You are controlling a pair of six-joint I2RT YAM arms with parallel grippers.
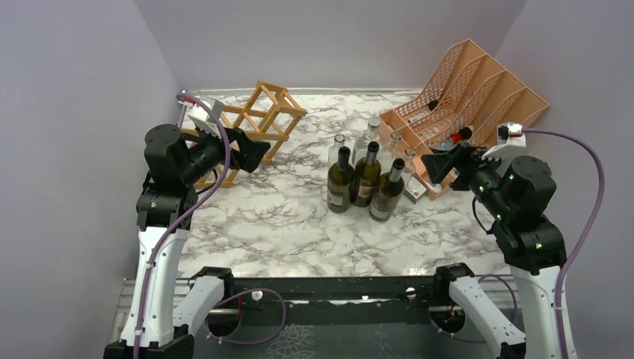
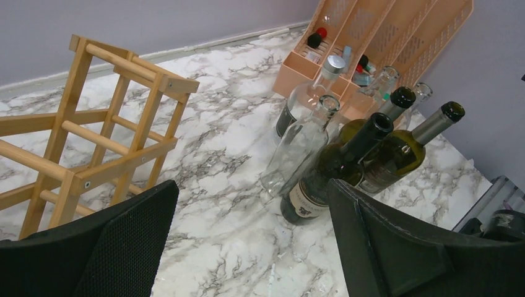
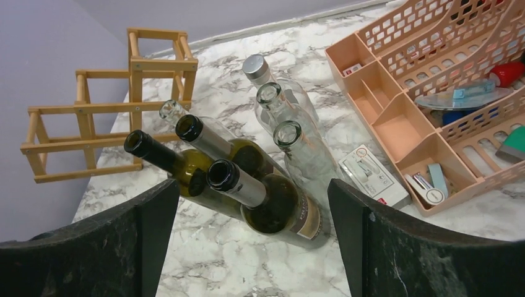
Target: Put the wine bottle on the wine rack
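Three dark wine bottles [image 1: 366,176] stand upright mid-bench [image 1: 269,217], with clear bottles [image 1: 370,134] just behind. They are well apart from the rack [image 1: 262,120] at back left. Left gripper [image 1: 258,153] is spread wide, holding nothing, just beside the rack. Right gripper [image 1: 434,166] is likewise wide and empty, near the organiser [image 1: 478,82]. Right wrist view resolves a white box [image 3: 374,176] against the organiser's front, which is barely legible from the top view.

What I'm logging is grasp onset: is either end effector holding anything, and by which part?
Nothing: left end effector and right end effector are open, apart from the wine bottles.
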